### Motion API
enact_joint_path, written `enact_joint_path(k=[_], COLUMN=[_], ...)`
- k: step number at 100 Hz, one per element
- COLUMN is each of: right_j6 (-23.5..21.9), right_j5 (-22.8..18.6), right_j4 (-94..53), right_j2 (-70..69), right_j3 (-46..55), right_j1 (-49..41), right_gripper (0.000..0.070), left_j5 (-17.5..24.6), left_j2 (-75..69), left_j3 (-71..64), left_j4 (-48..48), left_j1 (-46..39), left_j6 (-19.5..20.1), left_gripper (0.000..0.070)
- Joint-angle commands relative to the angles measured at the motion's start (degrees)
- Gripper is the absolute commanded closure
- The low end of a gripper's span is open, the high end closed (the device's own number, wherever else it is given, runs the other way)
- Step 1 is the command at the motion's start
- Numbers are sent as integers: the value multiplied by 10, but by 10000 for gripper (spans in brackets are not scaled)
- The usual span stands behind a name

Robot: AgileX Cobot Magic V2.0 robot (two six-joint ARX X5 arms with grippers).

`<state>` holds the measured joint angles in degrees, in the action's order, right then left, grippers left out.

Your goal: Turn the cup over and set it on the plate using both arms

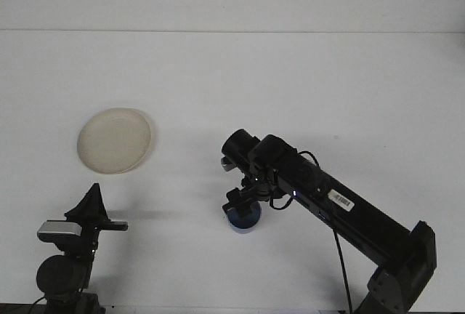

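Cup (243, 219): small, dark blue, standing on the white table (290, 81) directly under the right gripper (240, 203); only its far edge is hidden by the black fingers; whether it stands mouth up or mouth down cannot be told. Right gripper: just above the cup, its fingers having let go and rising off it, the cup staying on the table; right arm (341, 208) runs from the lower right corner up and leftward to that gripper, with a white barcode label (340, 199) on its upper face and a black cable (340, 270) hanging below it. Plate (115, 139): round, cream-coloured, lying flat on the table well to the left of and beyond the right jaws, well apart from the cup, nothing on it. Left gripper (93, 202): at the lower left, pointing upward, its dark fingers meeting in a point, pressed together on nothing; plate lies just beyond its tip, not touching.
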<state>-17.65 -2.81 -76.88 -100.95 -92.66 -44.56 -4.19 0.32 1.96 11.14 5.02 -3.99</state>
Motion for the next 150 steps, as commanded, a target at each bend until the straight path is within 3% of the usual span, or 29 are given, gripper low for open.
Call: enact_joint_path(k=[1, 35, 58, 77, 113, 150], right_j6=[24, 81, 84, 84, 117, 125], right_j5=[2, 5, 75, 109, 107, 103], right_j4=[-16, -17, -17, -3, 165, 486], right_j2=[-2, 83, 157, 224, 402, 592], right_j3=[-17, -23, -22, 0, 217, 488], right_j1=[-1, 91, 202, 262, 367, 374], right_gripper=[272, 272, 272, 272, 273, 274], left_j5=[1, 1, 1, 1, 1, 1], left_j2=[-1, -1, -1, -1, -1, -1], left_j3=[-11, -11, -11, -11, -11, -11], left_j4=[7, 7, 8, 7, 8, 8], left_j1=[1, 1, 1, 1, 1, 1], left_j6=[-1, -1, -1, -1, -1, -1], left_gripper=[689, 689, 689, 689, 689, 689])
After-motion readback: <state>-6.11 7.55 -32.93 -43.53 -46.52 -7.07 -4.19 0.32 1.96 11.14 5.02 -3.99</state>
